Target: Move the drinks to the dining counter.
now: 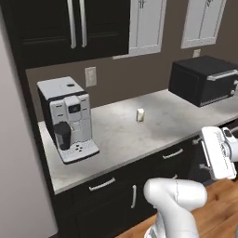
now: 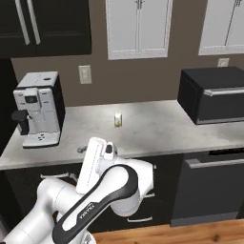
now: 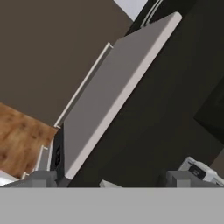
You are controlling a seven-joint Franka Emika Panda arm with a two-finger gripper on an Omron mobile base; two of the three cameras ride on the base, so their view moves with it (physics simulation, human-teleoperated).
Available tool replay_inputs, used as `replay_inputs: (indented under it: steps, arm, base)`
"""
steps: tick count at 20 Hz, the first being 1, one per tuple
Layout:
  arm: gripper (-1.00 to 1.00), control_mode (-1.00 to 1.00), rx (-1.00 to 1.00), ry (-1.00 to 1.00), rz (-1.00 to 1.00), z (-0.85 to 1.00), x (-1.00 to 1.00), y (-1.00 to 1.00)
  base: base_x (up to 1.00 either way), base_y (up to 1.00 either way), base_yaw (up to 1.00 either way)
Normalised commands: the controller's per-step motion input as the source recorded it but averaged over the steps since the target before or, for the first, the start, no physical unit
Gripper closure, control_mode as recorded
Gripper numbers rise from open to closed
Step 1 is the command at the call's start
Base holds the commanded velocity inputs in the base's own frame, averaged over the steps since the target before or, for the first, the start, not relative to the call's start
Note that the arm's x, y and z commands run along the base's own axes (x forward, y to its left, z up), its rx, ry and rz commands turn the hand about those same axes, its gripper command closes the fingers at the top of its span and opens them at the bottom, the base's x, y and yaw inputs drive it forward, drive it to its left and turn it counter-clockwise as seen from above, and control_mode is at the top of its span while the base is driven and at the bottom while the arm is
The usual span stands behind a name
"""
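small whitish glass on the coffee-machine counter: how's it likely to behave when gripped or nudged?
The small whitish glass stands upright and alone on the marbled worktop, taller than it is wide, so a sideways nudge would probably tip it. It looks rigid, smooth and light, so it may slip between the fingers. Too small to tell whether it holds anything.

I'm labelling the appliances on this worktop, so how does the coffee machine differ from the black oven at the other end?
The coffee machine is white and silver with dark sides; the black oven is mostly black. The coffee machine stands tall and narrow, the oven low and wide. The oven has a silver bar handle; the machine has a perforated drip tray. Both sit on the marbled worktop against the brown wall.
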Motion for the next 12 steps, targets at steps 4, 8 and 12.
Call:
replay_inputs:
  steps: [4,8,12]
  arm:
    - [-1.00,1.00,0.00,0.00,0.00,0.00,0.00,0.00]
    - [-1.00,1.00,0.00,0.00,0.00,0.00,0.00,0.00]
    - [-1.00,1.00,0.00,0.00,0.00,0.00,0.00,0.00]
  base:
    - [0.51,-0.07,0.05]
    - [0.69,-0.37,0.00]
    - [0.65,-0.70,0.00]
